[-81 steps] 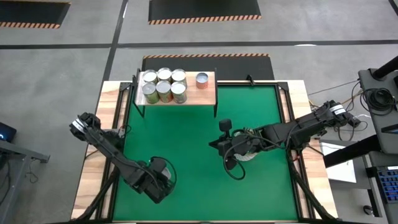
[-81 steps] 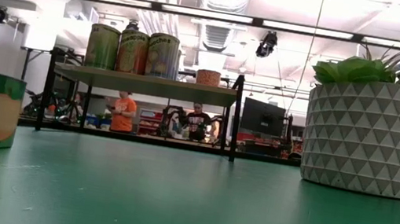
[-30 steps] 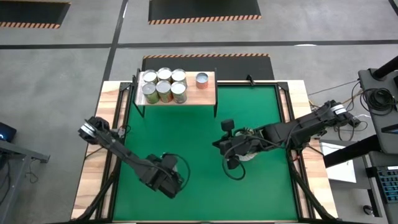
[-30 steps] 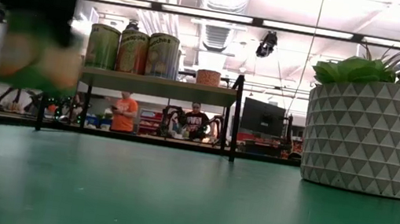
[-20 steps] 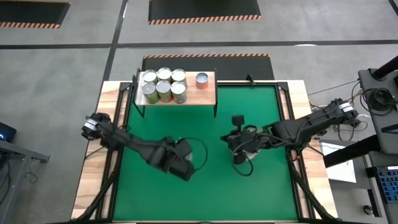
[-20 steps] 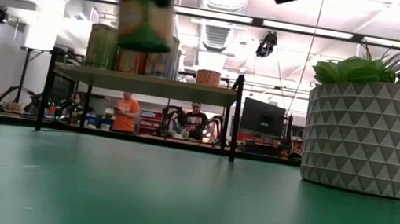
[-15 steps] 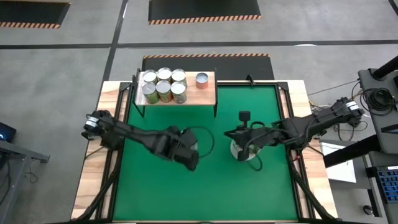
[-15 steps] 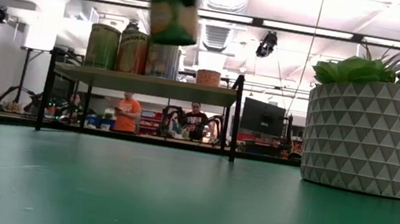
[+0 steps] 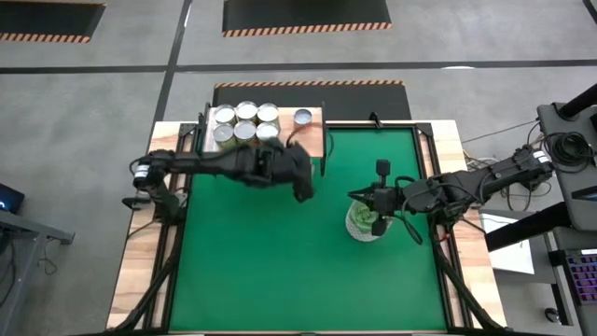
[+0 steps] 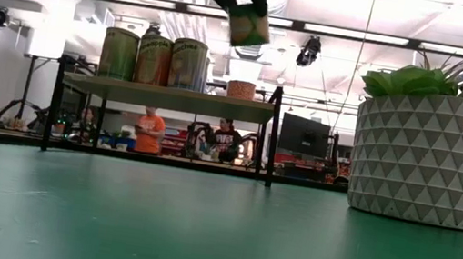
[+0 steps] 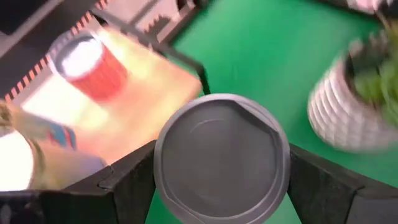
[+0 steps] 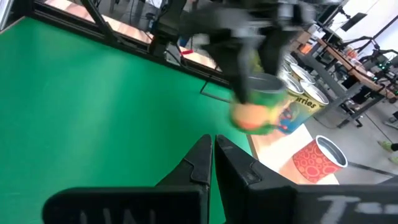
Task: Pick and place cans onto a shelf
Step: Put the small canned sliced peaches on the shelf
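Note:
My left gripper [image 9: 300, 182] is shut on a can [image 10: 249, 24] with a green and orange label. It holds the can in the air just in front of the shelf's [image 9: 314, 142] right end. The can's silvery end [image 11: 221, 155] fills the left wrist view. On the shelf [image 10: 181, 99] stand several cans [image 9: 244, 126] in two rows, with a red can [image 9: 302, 118] apart from them on the right. My right gripper [image 12: 211, 158] is shut on nothing and hovers over the plant pot [image 9: 364, 224]. My left gripper pinches the can between its two fingers [image 11: 134, 177], one on each side of the round wall [image 11: 163, 155] near the silvery end. The fingers come from above, slanting toward the right. The can hangs tilted below them, clear of mat and shelf.
A white patterned pot with a green plant [image 10: 421, 153] stands on the green mat [image 9: 261, 271] at the right of middle. The shelf's black legs [image 10: 272, 140] stand at the mat's far edge. People [image 10: 144, 130] sit in the room beyond the table.
My left gripper has carried the can up and from the mat's near middle toward the far edge, rolling as it went, and now stands in front of the shelf's right end. My right gripper has drawn back toward the table's right edge.

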Tool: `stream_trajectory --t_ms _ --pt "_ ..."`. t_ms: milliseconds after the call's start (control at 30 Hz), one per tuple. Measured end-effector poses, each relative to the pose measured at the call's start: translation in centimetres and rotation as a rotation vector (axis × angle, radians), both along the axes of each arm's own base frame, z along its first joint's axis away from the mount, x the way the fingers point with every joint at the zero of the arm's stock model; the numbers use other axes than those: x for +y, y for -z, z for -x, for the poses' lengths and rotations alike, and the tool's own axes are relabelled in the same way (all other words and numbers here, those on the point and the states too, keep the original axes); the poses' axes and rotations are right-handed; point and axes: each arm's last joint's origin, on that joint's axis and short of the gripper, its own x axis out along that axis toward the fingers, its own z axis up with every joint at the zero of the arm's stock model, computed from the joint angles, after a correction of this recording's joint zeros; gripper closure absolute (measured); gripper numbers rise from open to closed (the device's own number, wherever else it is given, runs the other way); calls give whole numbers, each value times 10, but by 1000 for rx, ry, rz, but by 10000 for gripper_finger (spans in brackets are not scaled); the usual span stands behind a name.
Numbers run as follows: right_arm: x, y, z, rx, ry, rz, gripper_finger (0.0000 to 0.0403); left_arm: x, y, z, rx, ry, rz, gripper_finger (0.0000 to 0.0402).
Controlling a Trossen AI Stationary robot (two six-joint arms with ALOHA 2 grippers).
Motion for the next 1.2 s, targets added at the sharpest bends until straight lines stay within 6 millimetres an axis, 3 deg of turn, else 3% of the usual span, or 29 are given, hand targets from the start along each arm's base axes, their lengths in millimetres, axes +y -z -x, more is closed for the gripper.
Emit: stream_trajectory --t_ms 233,500,633,900,1200 --pt "1 2 -2 12 -4 16 394 41 2 -7 -31 -60 -36 114" --pt "1 3 -2 16 -5 20 394 69 36 -24 87 -82 -53 113" --pt "1 3 -2 18 -5 21 394 79 45 -27 119 -93 -55 113" --pt "1 3 -2 20 -5 22 394 95 44 -27 81 -115 -56 112" --pt "1 3 -2 22 -5 22 394 99 51 -32 58 -117 -46 94"
